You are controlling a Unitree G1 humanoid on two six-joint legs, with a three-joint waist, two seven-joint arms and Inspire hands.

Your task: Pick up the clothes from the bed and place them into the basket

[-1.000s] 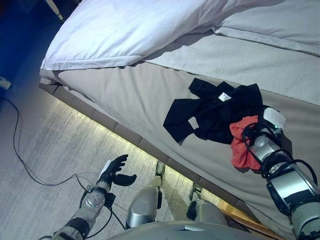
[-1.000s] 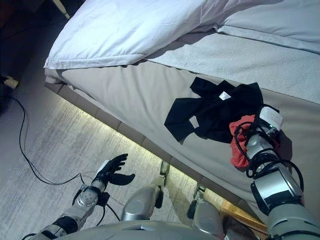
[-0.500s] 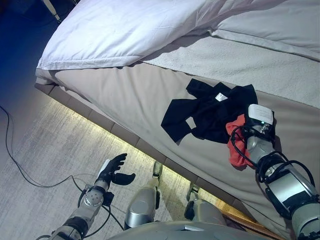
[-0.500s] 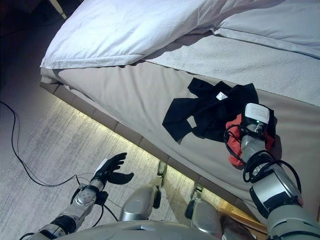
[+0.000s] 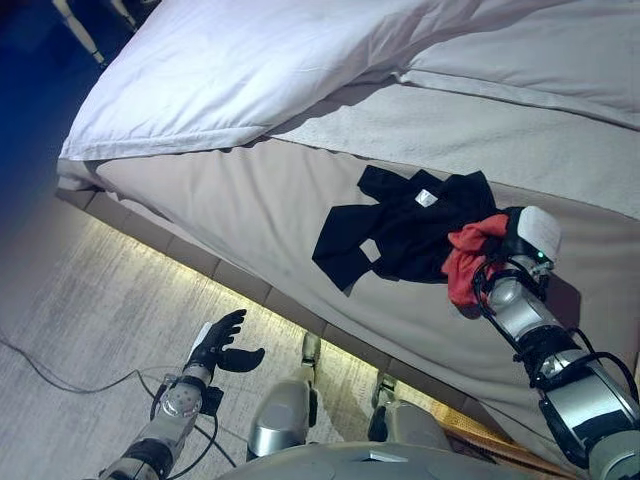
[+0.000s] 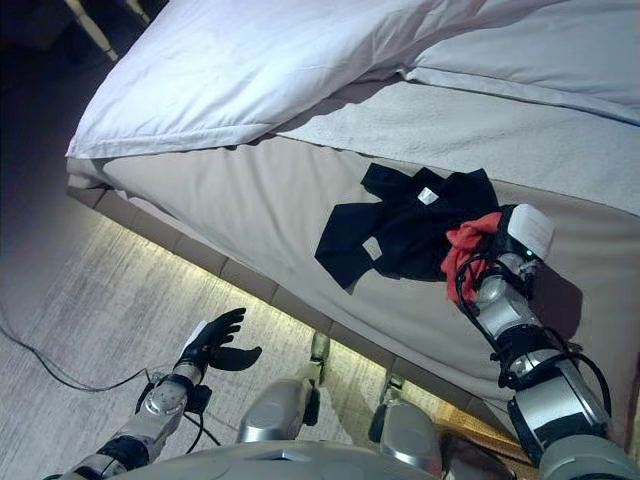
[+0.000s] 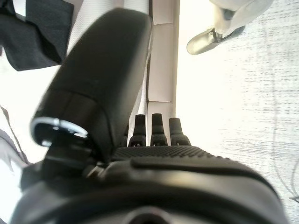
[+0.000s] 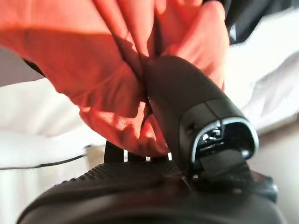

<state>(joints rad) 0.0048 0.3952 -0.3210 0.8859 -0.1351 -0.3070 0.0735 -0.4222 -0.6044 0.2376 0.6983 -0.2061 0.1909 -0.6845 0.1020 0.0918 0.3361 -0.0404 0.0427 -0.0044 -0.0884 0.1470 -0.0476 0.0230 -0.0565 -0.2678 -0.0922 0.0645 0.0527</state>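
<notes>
A red cloth and a black garment lie together on the bed's beige sheet. My right hand is at the right side of the pile. In the right wrist view its thumb pinches the bunched red cloth against the fingers. The red cloth rises off the sheet and still touches the black garment. My left hand hangs open above the floor beside the bed, its fingers straight and empty. A corner of the black garment shows past it.
A white duvet covers the bed's far side, with a pale blanket beside it. The bed's lit lower edge runs diagonally above grey carpet.
My right hand has closed on the red cloth and drawn it up into a bunch. The camera has shifted. The left hand has stayed put.
</notes>
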